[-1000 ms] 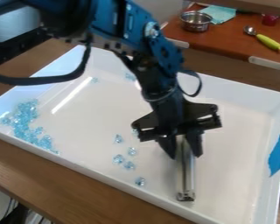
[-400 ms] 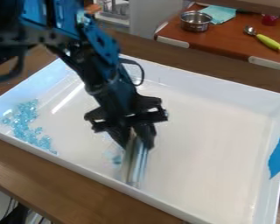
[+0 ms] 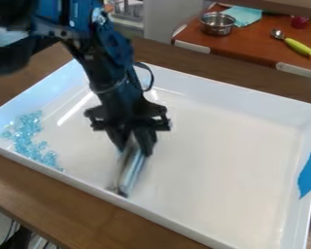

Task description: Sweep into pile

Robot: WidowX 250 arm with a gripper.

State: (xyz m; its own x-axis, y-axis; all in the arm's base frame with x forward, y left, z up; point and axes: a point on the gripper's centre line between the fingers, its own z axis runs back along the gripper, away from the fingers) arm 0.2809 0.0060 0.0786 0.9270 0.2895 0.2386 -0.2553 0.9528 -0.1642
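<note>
The beads (image 3: 27, 137) are small, translucent and pale icy blue, with white glints and slightly deeper blue where they crowd together. They lie in a loose, uneven band at the left end of the white tray (image 3: 229, 165), in the camera view: denser in its upper part, then thinning and breaking into little clumps as it runs down along the near wall, with a few strays at its edges. The black gripper (image 3: 134, 148) is over the left-hand half of the tray, to the right of the beads and apart from them, pointing down. Its fingers are nearly together, kept apart only by the upper end of the sweeping tool (image 3: 132, 169) they clamp. That tool is long, straight and narrow, silvery grey with pale bluish streaks along its length and a darker patch by its foot; it is blurred, so its finer detail is hard to make out. It tilts, its lower end towards the near left and close to the tray's near wall; whether it touches the tray floor I cannot tell. Blue tape (image 3: 310, 171) sits over the tray's right wall, and the tray rests on a brown wooden table (image 3: 54, 197)
</note>
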